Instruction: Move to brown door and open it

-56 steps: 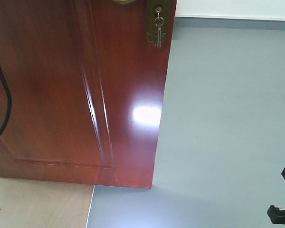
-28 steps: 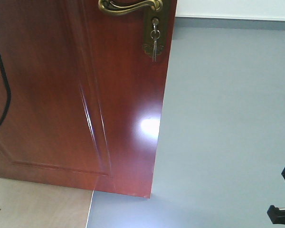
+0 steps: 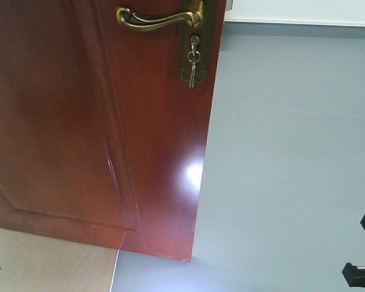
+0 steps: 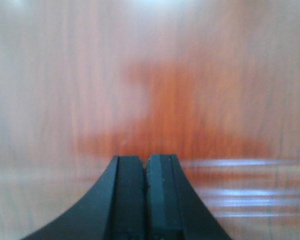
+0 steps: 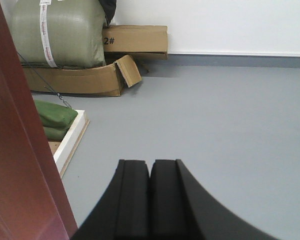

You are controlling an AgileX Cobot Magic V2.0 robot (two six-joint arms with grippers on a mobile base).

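Note:
The brown door (image 3: 79, 121) fills the left of the front view and stands ajar, its free edge running down the middle. A brass lever handle (image 3: 158, 19) sits at the top, with keys (image 3: 192, 64) hanging from the lock below it. My left gripper (image 4: 146, 162) is shut and empty, pointing straight at the blurred door panel (image 4: 190, 90), very close. My right gripper (image 5: 150, 167) is shut and empty, pointing past the door's edge (image 5: 15, 150) over the grey floor. A black part of the right arm (image 3: 362, 261) shows at the front view's bottom right.
Grey floor (image 3: 292, 152) lies beyond the door, up to a white wall with a grey skirting. Cardboard boxes (image 5: 115, 55), a large green sack (image 5: 55, 32) and green bags on a white-edged board (image 5: 67, 132) stand at the far left. Light wood floor (image 3: 42, 261) lies under the door.
The door has slid down and left in the front view, so the brass handle has come fully into sight and the keys sit lower. The black cable at the left edge has nearly gone.

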